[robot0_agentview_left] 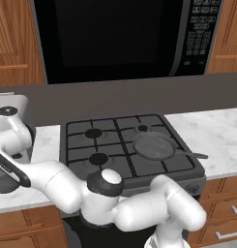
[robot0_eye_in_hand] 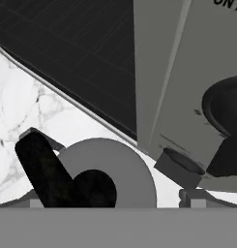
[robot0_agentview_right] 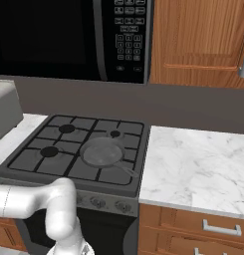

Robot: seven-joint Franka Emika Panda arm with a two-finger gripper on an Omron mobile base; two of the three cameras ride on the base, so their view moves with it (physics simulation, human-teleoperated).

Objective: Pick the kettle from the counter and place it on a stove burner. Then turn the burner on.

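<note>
Meanwhile, grey pan sits empty on stove, kettle on counter.

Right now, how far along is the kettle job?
Done: nothing placed yet; the stove carries a grey pan, no kettle. In hand: the open gripper hovers right over the kettle on the counter, not gripping it. Left: grasp the handle, move it to a burner, turn that on.

grey appliance crowding kettle — pan blocking one burner
</note>
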